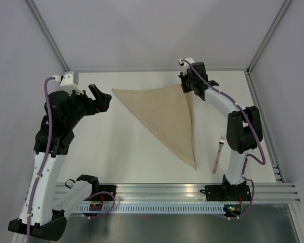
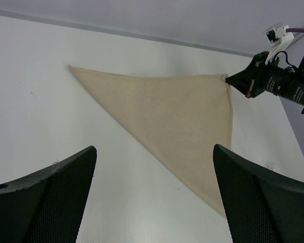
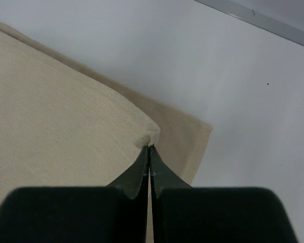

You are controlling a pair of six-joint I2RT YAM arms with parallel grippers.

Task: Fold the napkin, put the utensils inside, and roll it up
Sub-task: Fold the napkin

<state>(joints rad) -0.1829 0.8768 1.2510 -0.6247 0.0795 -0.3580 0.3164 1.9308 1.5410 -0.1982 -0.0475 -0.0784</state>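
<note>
The tan napkin lies folded into a triangle on the white table, its long point toward the near edge. My right gripper is shut on the napkin's top corner at the far right; in the right wrist view the fingertips pinch the upper layer, with the lower layer's corner showing beneath. My left gripper is open and empty, raised left of the napkin's far-left corner; its view shows the napkin ahead. The fork, pink handle and silver tines, lies right of the napkin.
The right arm's black links stand just beside the fork. A metal rail runs along the table's near edge. Grey walls and frame posts close the table's far and side edges.
</note>
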